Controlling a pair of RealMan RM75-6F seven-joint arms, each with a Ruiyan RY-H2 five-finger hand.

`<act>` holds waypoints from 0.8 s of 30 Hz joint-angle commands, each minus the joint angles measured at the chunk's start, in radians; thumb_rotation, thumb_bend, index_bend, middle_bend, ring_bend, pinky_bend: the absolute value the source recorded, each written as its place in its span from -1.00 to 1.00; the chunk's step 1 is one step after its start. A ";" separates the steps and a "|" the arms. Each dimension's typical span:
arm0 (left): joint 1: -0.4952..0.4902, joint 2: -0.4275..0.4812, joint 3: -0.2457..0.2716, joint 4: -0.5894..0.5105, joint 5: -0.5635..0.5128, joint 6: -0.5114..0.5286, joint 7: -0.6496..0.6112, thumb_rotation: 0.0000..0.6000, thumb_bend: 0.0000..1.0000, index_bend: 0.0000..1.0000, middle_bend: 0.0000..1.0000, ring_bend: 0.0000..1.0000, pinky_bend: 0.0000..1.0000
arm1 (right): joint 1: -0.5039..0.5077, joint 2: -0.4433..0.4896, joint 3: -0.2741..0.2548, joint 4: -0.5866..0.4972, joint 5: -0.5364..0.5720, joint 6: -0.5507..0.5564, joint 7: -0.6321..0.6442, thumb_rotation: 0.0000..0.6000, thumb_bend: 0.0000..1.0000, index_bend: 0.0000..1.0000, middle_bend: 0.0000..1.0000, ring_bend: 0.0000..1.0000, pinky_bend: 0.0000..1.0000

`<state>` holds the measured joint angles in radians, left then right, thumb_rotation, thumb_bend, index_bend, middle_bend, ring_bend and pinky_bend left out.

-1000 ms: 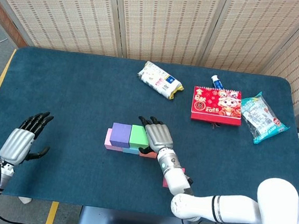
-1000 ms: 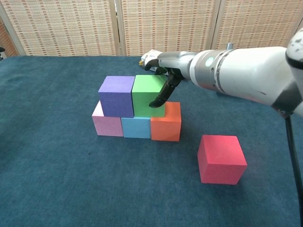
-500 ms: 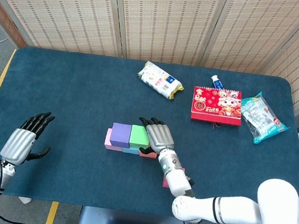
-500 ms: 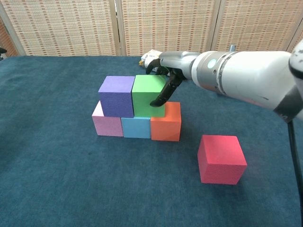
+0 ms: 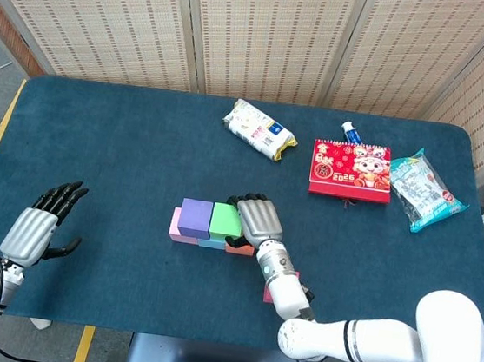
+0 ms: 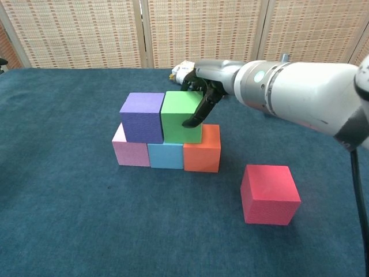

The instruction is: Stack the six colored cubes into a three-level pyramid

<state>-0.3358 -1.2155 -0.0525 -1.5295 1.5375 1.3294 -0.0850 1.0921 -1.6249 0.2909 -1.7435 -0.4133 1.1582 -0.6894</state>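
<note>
Since a second ago my right hand (image 6: 199,104) has drawn slightly back from the stack; its thumb is at the front face of the green cube (image 6: 180,117), its fingers behind the cube, and no cube has shifted. From the chest view I cannot tell for certain whether the fingertips touch the green cube or stand just off it. Fingers are curved downward; the hand is closing around the green cube.

Stack status: bottom row is pink cube (image 6: 131,151), blue cube (image 6: 165,156), orange cube (image 6: 203,150), touching side by side. Second level is purple cube (image 6: 141,117) and the green cube, touching each other, purple over the pink/blue seam, green over the blue/orange seam. Both sit upright.

Red cube (image 6: 270,193) lies alone on the table (image 6: 69,219), to the right of the stack and nearer the table's front edge, well apart from my right hand. In the head view my right forearm covers most of it.

My left hand (image 5: 37,228) hovers over the near left corner of the table, fingers spread, holding nothing, far from the cubes; unchanged.
</note>
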 commanded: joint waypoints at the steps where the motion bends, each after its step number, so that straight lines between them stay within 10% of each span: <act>1: 0.000 0.000 0.001 0.000 0.001 0.000 -0.001 1.00 -0.36 -1.00 -1.00 -1.00 -0.77 | -0.002 -0.004 -0.001 0.001 -0.003 0.005 -0.003 1.00 -0.35 -0.14 -0.12 -0.35 -0.41; 24: 0.002 0.000 0.004 0.004 -0.002 -0.005 -0.009 1.00 -0.36 -1.00 -1.00 -1.00 -0.77 | -0.009 -0.017 0.004 0.011 -0.010 -0.007 -0.008 1.00 -0.35 -0.11 -0.10 -0.33 -0.40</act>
<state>-0.3340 -1.2153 -0.0489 -1.5255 1.5353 1.3244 -0.0936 1.0836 -1.6414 0.2953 -1.7323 -0.4236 1.1516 -0.6976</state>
